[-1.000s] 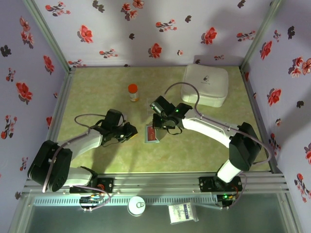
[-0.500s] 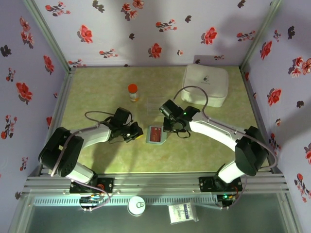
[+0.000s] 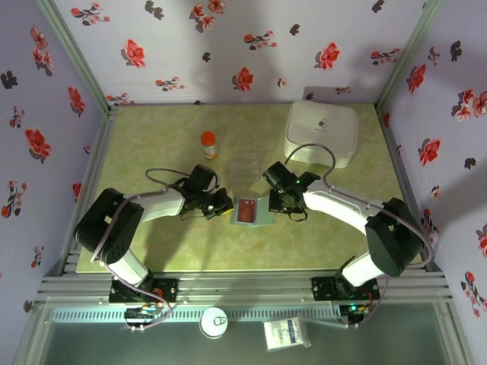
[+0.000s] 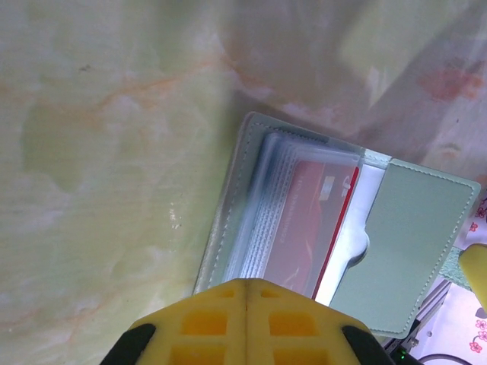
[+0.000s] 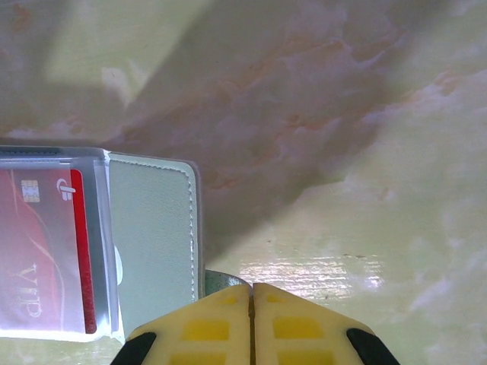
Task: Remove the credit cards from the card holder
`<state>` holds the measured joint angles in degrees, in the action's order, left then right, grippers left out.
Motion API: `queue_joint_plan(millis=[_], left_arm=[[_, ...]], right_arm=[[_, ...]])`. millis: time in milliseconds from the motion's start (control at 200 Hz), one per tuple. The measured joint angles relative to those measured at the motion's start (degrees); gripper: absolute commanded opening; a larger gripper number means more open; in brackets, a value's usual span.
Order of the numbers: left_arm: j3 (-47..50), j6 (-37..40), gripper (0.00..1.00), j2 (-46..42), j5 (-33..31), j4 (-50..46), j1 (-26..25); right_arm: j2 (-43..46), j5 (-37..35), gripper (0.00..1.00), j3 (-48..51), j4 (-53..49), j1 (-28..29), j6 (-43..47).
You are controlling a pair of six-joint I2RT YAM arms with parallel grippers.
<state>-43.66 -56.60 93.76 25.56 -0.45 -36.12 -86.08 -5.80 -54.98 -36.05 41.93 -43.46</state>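
The card holder (image 3: 263, 214) lies open and flat on the green table. Its pale grey-green cover (image 4: 415, 243) (image 5: 152, 236) is on the right and clear sleeves are on the left. A red credit card (image 3: 245, 211) (image 4: 304, 224) (image 5: 34, 258) sits in the top sleeve, with more sleeve edges stacked beneath it. My left gripper (image 3: 223, 205) (image 4: 247, 283) is shut, its tips over the holder's left edge. My right gripper (image 3: 276, 205) (image 5: 253, 286) is shut at the holder's right edge, where a grey corner of the holder meets its fingertips.
A small orange-capped bottle (image 3: 208, 144) stands at the back left of the holder. A big white rounded case (image 3: 321, 133) sits at the back right. A faint clear tray (image 3: 245, 166) lies just behind the holder. Floral walls enclose the table.
Both arms moved right and down. The holder went from tilted up to lying flat and open, shifted slightly right. The left gripper closed fully.
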Motion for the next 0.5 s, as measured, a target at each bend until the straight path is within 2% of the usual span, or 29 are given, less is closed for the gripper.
queue_joint_plan(millis=[500], left_arm=[[1.64, 0.04, 0.02, -0.24, -0.98, -0.94, 0.13]], right_arm=[[-4.28, 3.02, 0.00, 1.33, 6.69, -0.04, 0.44]])
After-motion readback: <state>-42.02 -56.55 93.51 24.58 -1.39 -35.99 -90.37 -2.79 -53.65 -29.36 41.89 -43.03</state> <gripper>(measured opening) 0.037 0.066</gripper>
